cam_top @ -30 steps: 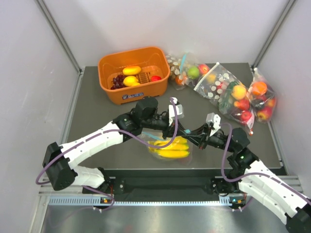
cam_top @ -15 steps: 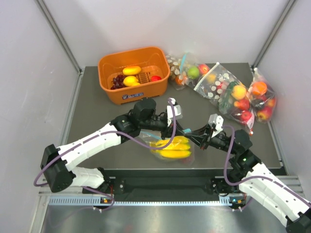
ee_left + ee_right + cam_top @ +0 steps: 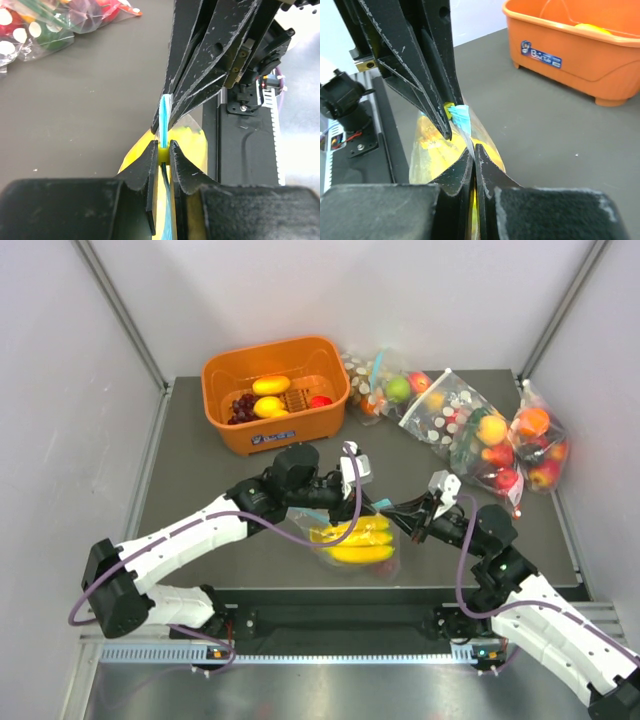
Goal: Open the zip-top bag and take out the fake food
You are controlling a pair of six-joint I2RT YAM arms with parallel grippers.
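Clear bag (image 3: 312, 540) of bananas (image 3: 355, 543) at near centre of table (image 3: 200, 470), left gripper (image 3: 164, 150) clamped on its blue zip strip (image 3: 165, 112), right gripper (image 3: 473, 150) pinching the bag beside it, orange basket (image 3: 275, 430) far left.

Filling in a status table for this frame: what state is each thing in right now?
zip-top bag: top edge pinched from both sides, zip looks shut.
bananas: inside the bag.
left gripper: shut on the bag's zip edge.
right gripper: shut on the bag's zip edge.
orange basket: open-topped, fruit inside.
dotted bag: lying at the back, not held.
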